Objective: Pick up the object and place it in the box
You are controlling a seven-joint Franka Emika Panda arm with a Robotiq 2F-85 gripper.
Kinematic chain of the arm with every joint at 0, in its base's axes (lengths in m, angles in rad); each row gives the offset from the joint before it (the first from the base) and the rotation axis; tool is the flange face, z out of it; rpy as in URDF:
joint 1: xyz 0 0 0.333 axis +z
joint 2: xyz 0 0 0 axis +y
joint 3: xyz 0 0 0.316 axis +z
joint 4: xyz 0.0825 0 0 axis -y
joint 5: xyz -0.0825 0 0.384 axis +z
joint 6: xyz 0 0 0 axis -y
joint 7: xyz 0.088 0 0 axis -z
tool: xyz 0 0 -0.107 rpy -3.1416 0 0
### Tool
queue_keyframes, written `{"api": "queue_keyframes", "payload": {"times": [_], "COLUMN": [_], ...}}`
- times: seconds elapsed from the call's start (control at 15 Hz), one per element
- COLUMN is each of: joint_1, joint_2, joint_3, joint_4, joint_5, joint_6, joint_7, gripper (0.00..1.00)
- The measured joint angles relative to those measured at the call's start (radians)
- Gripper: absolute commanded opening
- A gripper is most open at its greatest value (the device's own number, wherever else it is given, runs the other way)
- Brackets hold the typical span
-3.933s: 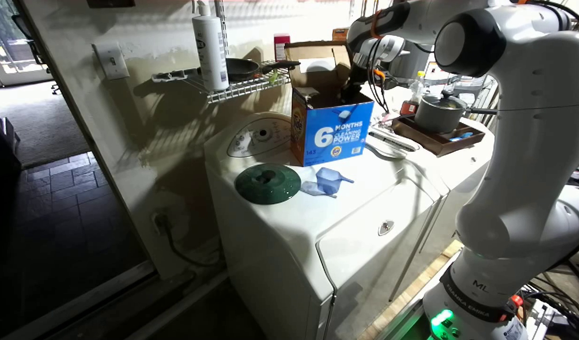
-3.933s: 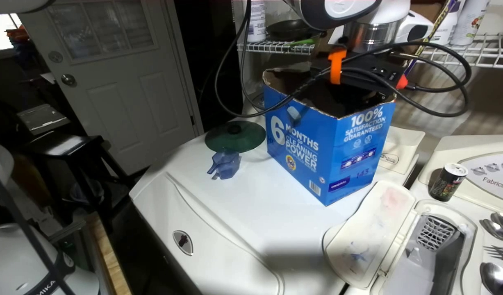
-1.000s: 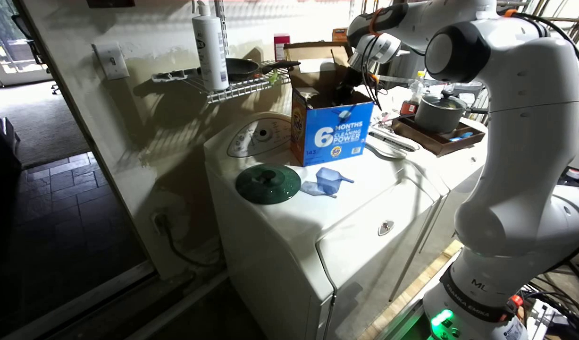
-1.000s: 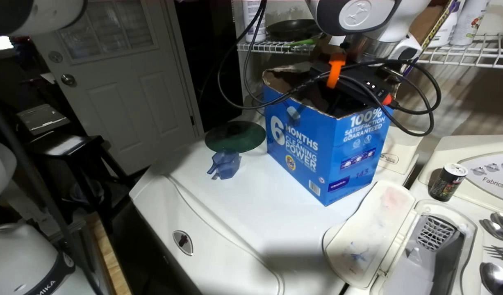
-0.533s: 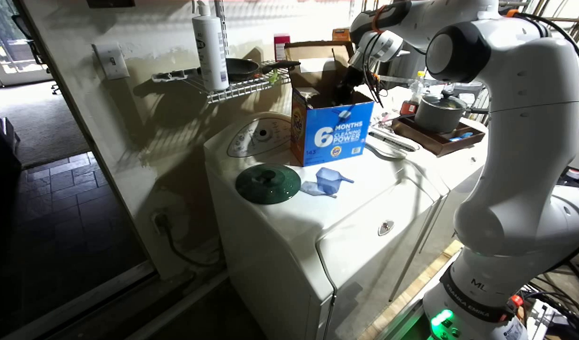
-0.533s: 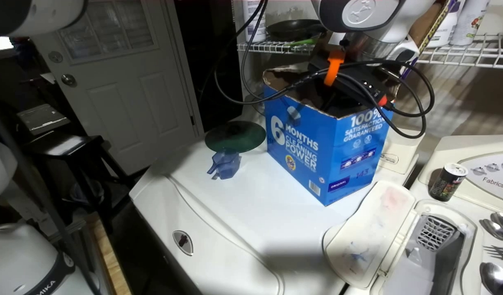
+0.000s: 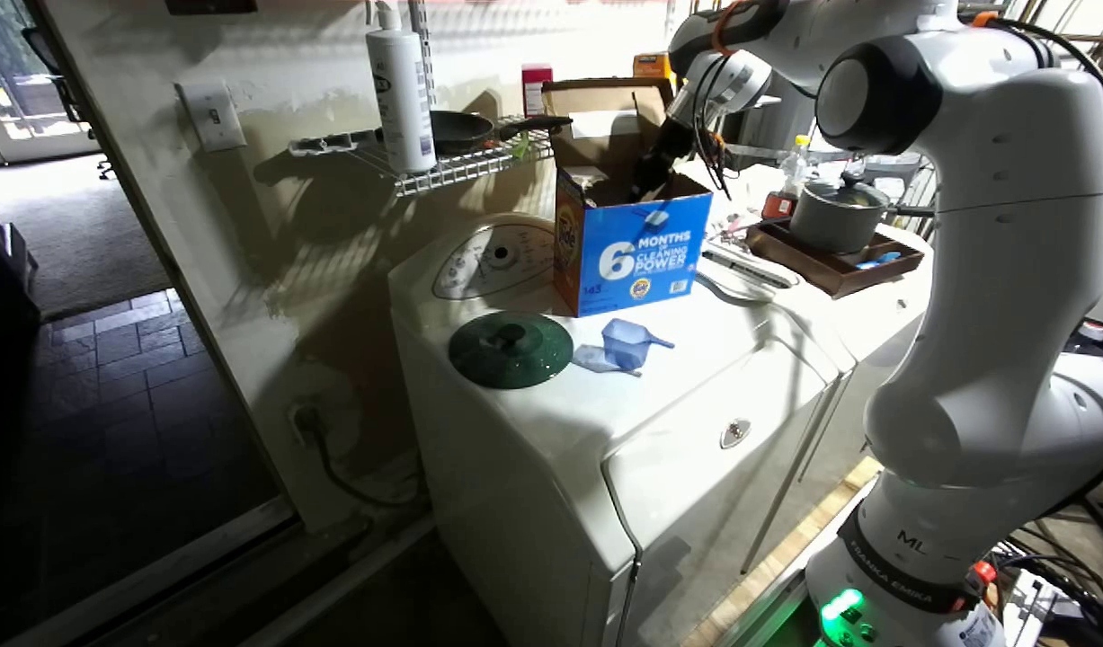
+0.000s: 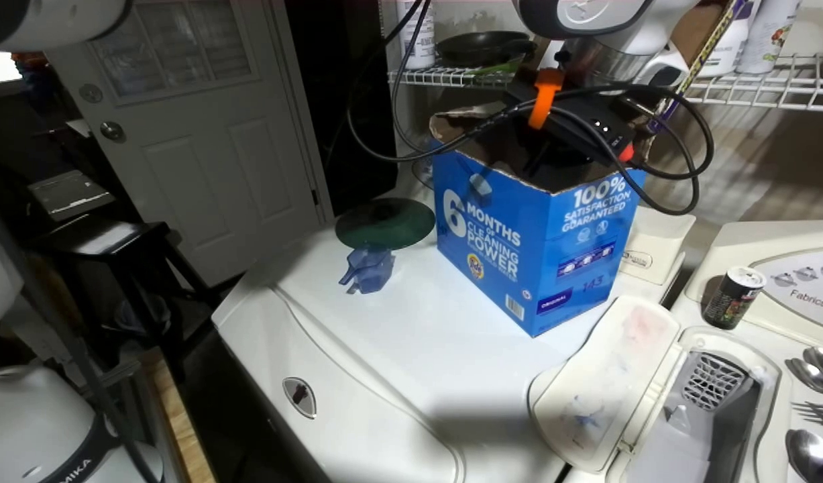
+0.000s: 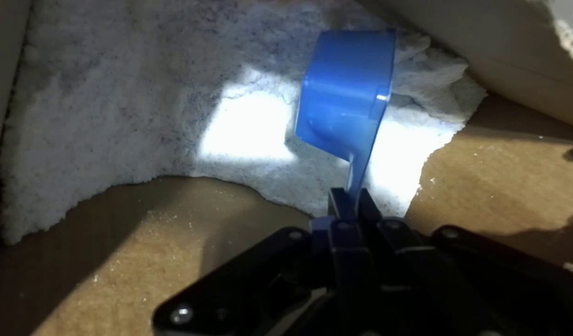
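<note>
In the box [image 7: 636, 244], the gripper [image 9: 354, 203] pinches 1 blue scoop [image 9: 347, 93] (touching powder [image 9: 104, 130] or not, unclear).

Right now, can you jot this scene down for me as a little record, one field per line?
Held thing: blue scoop, by its handle
Holder: gripper, closed on it, angled down into the box
Box: flap up, standing on a white appliance
Box contents: clumpy white powder, with bare cardboard showing
Scoop touching powder: cannot tell
Also on the appliance: green lid, another blue scoop
</note>
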Motion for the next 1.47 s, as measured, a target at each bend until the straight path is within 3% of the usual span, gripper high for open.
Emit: {"api": "queue_keyframes", "payload": {"times": [0.67, 1.47], "joint_1": [-0.003, -0.046], "joint_2": [-0.132, -0.182], "joint_3": [-0.024, -0.113], "joint_4": [-0.053, -0.052], "joint_5": [0.024, 0.216], "joint_6": [-0.001, -0.064], "joint_7": [0.001, -0.023], "gripper": [0.02, 0.02]}}
